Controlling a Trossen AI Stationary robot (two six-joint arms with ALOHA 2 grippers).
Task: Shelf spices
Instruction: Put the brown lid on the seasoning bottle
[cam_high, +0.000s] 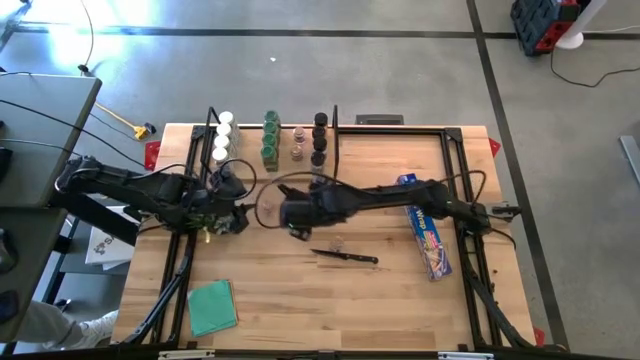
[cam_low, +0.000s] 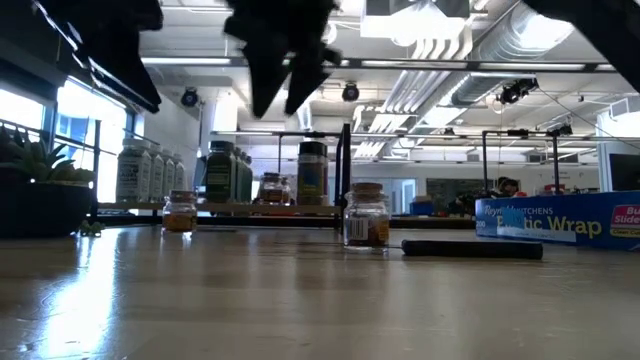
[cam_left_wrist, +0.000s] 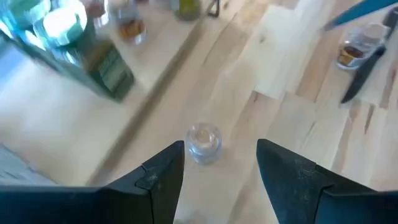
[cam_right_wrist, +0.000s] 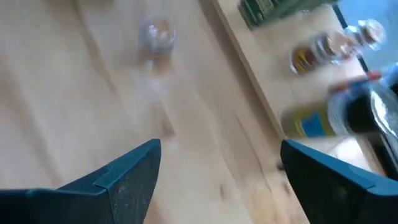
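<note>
The shelf (cam_high: 290, 165) runs along the table's far edge, a pale plank with black rods. On it stand rows of spice jars with white (cam_high: 222, 135), green (cam_high: 270, 140), brown (cam_high: 298, 145) and black (cam_high: 319, 138) caps. Two small clear jars stand on the tabletop. One (cam_left_wrist: 203, 142) (cam_low: 178, 212) is just ahead of my open left gripper (cam_left_wrist: 221, 162) (cam_high: 236, 218), which hovers above it. The other (cam_low: 366, 217) (cam_left_wrist: 354, 53) stands beside the knife. My right gripper (cam_right_wrist: 221, 165) (cam_high: 290, 222) is open, raised over the table's middle, and touches nothing.
A dark-handled knife (cam_high: 345, 257) lies right of centre on the table. The long blue wrap box (cam_high: 428, 235) lies toward the right edge. A green cloth (cam_high: 212, 305) rests near the front left corner. The two grippers are close together at mid-table.
</note>
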